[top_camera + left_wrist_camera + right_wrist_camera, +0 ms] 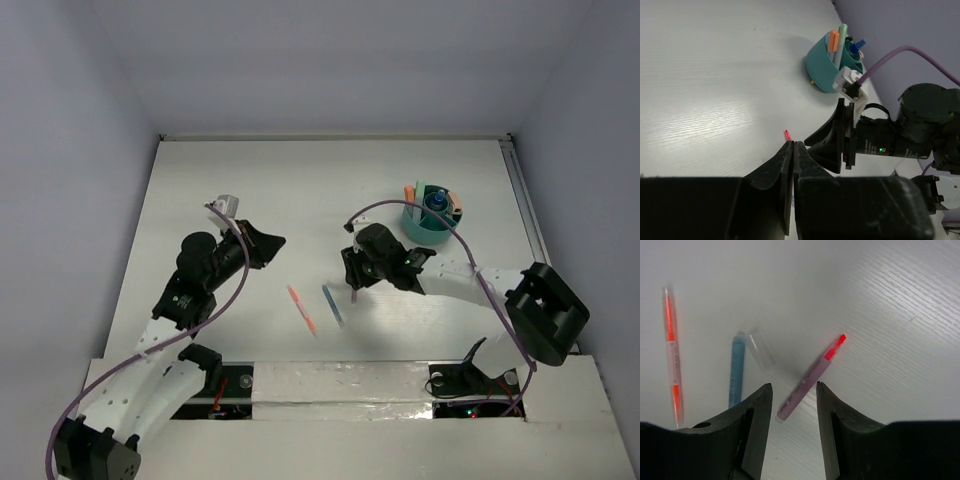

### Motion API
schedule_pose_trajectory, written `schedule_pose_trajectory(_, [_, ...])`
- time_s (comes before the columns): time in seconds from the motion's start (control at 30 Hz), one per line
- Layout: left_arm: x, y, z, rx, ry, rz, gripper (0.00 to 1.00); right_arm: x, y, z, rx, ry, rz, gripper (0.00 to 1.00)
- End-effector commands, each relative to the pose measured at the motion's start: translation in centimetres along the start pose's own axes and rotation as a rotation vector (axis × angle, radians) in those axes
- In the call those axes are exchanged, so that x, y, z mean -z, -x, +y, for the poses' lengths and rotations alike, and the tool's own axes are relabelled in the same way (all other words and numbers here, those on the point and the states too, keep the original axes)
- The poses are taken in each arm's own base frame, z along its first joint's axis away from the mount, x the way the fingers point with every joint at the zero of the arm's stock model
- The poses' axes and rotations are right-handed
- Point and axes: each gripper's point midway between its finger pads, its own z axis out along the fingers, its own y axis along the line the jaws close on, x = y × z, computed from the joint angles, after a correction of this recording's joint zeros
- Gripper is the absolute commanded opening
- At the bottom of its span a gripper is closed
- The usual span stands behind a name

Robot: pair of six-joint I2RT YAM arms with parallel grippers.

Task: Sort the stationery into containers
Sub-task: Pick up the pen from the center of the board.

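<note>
Purple red-tipped pen [807,380], print illegible, between tips of parted right pincer [793,390]

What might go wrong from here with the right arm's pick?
The purple pen is slanted between the fingers of the open right gripper, so closing may twist or flick it away. The blue pen and loose clear cap lie close beside it and may get nudged. The teal cup already looks crowded, so a drop may snag.
</note>
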Motion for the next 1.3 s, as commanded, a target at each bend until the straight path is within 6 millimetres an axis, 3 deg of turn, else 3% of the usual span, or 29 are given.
schedule_pose_trajectory(0.0, [-0.6,0.7,-1.5,-0.002,-0.052,-0.053,0.00,0.1,1.7,-1.3,-0.053,-0.112,-0.038,0.47])
schedule_pose_trajectory(0.07, [-1.1,-0.2,-2.3,-0.002,-0.067,-0.038,0.00,-0.1,1.8,-1.9,-0.070,-0.155,-0.041,0.46])
schedule_pose_trajectory(0.17, [-1.8,-1.8,-3.5,-0.013,-0.081,-0.005,0.00,0.1,1.8,-3.1,-0.105,-0.227,-0.060,0.37])
schedule_pose_trajectory(0.27, [-2.8,-3.3,-3.8,-0.042,-0.039,0.034,0.00,2.2,3.2,-5.2,-0.147,-0.322,-0.154,0.11])
schedule_pose_trajectory(0.3, [-3.5,-4.6,-4.9,-0.062,-0.045,0.079,0.00,2.9,3.2,-5.5,-0.161,-0.338,-0.172,0.00])
schedule_pose_trajectory(0.4, [-5.2,-6.7,-4.4,-0.115,0.055,0.136,0.00,6.4,5.2,-7.8,-0.222,-0.421,-0.299,0.00])
schedule_pose_trajectory(0.43, [-5.3,-8.0,-5.2,-0.132,0.053,0.167,0.00,8.0,5.8,-8.4,-0.244,-0.434,-0.349,0.00])
schedule_pose_trajectory(0.6, [-7.5,-12.0,-4.9,-0.211,0.189,0.241,0.01,12.7,6.6,-11.4,-0.243,-0.592,-0.452,0.03])
schedule_pose_trajectory(0.63, [-7.8,-12.6,-4.8,-0.223,0.204,0.252,0.10,13.6,6.8,-11.9,-0.251,-0.616,-0.471,0.03])
schedule_pose_trajectory(0.7, [-8.7,-14.1,-4.7,-0.238,0.226,0.277,0.18,15.3,7.4,-12.2,-0.270,-0.614,-0.525,0.07])
schedule_pose_trajectory(0.9, [-10.9,-17.0,-6.1,-0.271,0.230,0.334,0.22,17.7,7.5,-12.6,-0.316,-0.594,-0.637,0.30])
schedule_pose_trajectory(1.1, [-12.6,-19.3,-5.5,-0.357,0.304,0.382,0.22,19.2,7.8,-12.6,-0.343,-0.577,-0.694,0.32])
schedule_pose_trajectory(1.17, [-12.9,-19.9,-5.2,-0.372,0.313,0.400,0.17,19.4,7.9,-12.3,-0.343,-0.551,-0.718,0.32])
schedule_pose_trajectory(1.27, [-13.2,-20.3,-4.5,-0.405,0.363,0.402,0.14,18.8,7.5,-12.1,-0.332,-0.532,-0.701,0.32])
